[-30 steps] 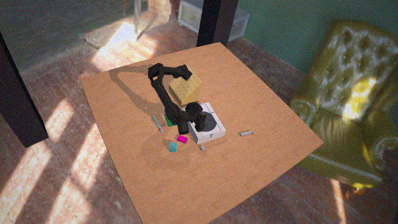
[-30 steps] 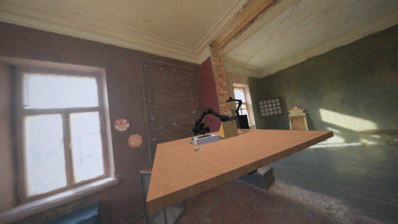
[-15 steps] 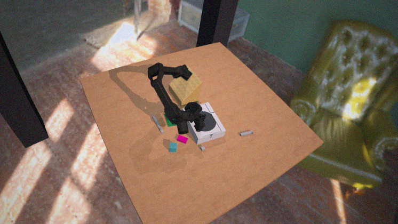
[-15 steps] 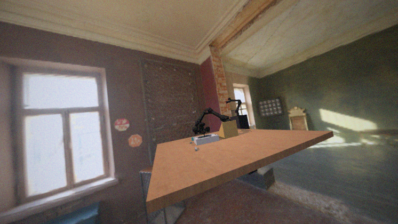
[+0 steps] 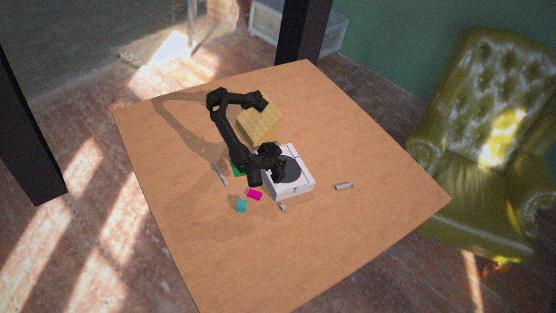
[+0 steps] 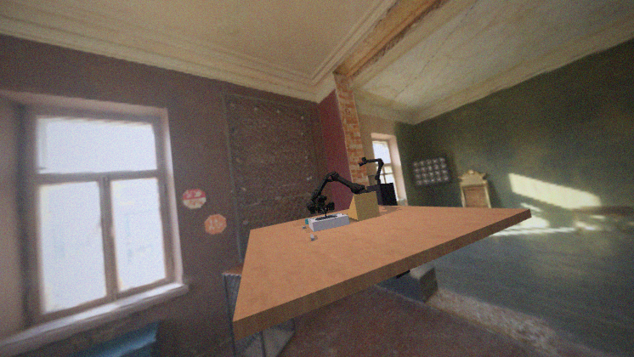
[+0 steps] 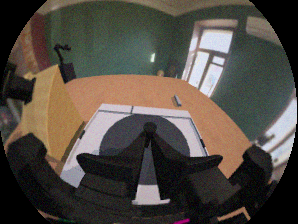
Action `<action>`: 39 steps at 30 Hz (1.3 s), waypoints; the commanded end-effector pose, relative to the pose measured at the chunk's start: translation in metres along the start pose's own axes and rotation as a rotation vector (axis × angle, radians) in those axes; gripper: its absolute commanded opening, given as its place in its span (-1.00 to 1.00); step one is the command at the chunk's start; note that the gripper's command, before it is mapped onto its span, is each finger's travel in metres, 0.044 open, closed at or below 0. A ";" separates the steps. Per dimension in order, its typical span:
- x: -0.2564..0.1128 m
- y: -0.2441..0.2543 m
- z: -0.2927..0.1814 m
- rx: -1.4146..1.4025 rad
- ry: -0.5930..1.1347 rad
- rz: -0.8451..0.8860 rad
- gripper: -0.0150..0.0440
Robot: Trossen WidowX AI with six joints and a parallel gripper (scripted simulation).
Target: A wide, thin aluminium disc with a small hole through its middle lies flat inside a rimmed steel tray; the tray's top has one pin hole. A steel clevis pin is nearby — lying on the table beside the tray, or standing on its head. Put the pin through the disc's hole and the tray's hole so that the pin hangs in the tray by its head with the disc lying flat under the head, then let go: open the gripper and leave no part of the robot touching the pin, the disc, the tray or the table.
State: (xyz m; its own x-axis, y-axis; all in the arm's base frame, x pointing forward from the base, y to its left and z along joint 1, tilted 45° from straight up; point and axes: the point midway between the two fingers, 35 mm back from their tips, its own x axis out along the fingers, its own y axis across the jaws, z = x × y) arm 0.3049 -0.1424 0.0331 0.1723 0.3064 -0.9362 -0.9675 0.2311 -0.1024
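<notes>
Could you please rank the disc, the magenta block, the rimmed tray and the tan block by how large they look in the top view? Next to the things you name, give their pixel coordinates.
1. White rimmed tray (image 5: 309, 185) (image 6: 330, 223) (image 7: 90, 135)
2. Tan box-shaped block (image 5: 254, 120) (image 6: 365, 206) (image 7: 62, 110)
3. Dark grey round disc (image 5: 294, 168) (image 7: 172, 132)
4. Magenta rectangular block (image 5: 254, 194)

The arm partly covers the first three.
</notes>
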 end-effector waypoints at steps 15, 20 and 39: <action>-0.001 0.005 -0.001 -0.001 -0.002 0.005 -0.49; -0.001 0.006 -0.001 -0.001 -0.002 0.005 -0.49; -0.002 0.010 -0.001 -0.001 -0.001 0.005 -0.49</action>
State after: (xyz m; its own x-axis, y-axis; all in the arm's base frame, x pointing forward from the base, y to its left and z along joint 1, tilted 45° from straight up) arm 0.2976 -0.1424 0.0340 0.1722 0.3070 -0.9360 -0.9675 0.2316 -0.1021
